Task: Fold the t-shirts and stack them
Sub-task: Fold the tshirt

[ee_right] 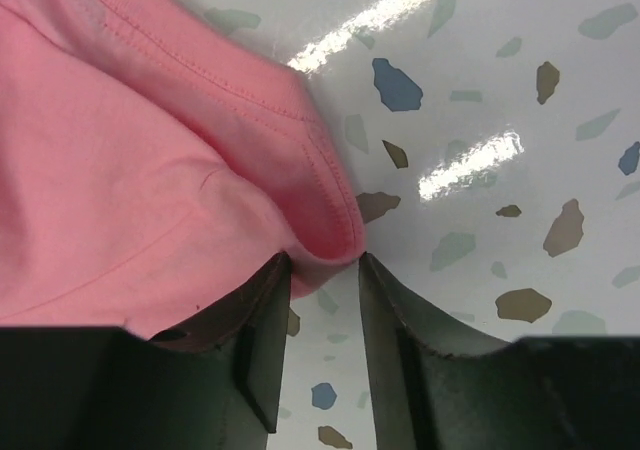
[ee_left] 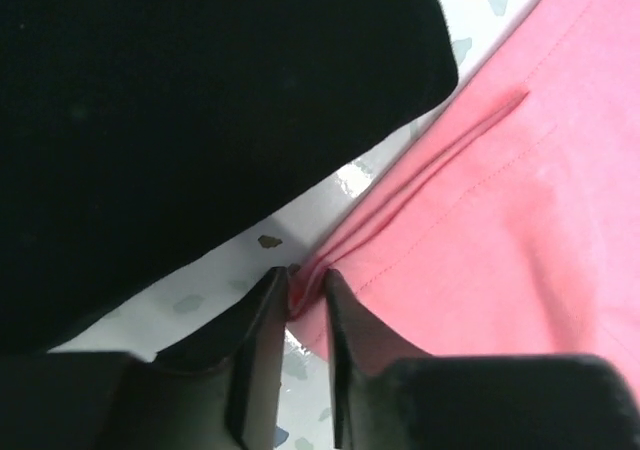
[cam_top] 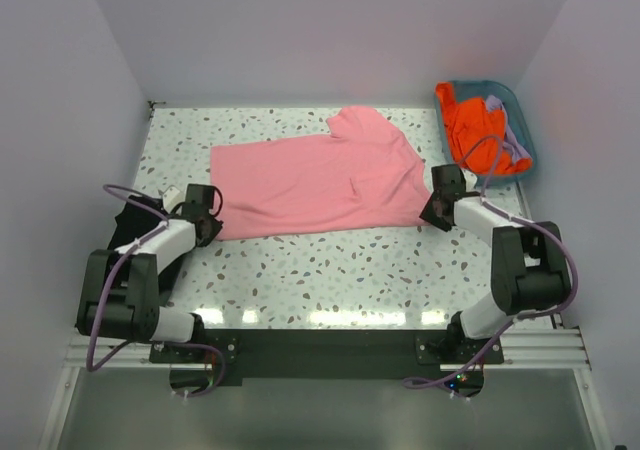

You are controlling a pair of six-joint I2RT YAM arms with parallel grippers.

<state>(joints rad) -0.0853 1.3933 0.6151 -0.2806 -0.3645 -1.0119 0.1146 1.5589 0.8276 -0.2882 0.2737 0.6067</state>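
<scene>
A salmon-pink t-shirt [cam_top: 320, 180] lies spread flat across the middle of the speckled table. My left gripper [cam_top: 207, 222] is at its near left corner, jaws [ee_left: 307, 275] pinched on a gathered fold of the pink hem [ee_left: 500, 230]. My right gripper [cam_top: 432, 213] is at the near right corner, and its jaws [ee_right: 322, 260] are closing on a rolled fold of the pink edge [ee_right: 120, 170]. A black t-shirt [ee_left: 180, 120] lies just left of the left gripper, partly under the left arm [cam_top: 128, 213]. The orange t-shirt [cam_top: 472, 120] and the lavender t-shirt [cam_top: 515, 150] sit in the basket.
A teal plastic basket [cam_top: 524, 120] stands at the far right corner of the table. White walls close in the table on the left, back and right. Bare speckled tabletop [cam_top: 330, 270] lies between the pink shirt and the arm bases.
</scene>
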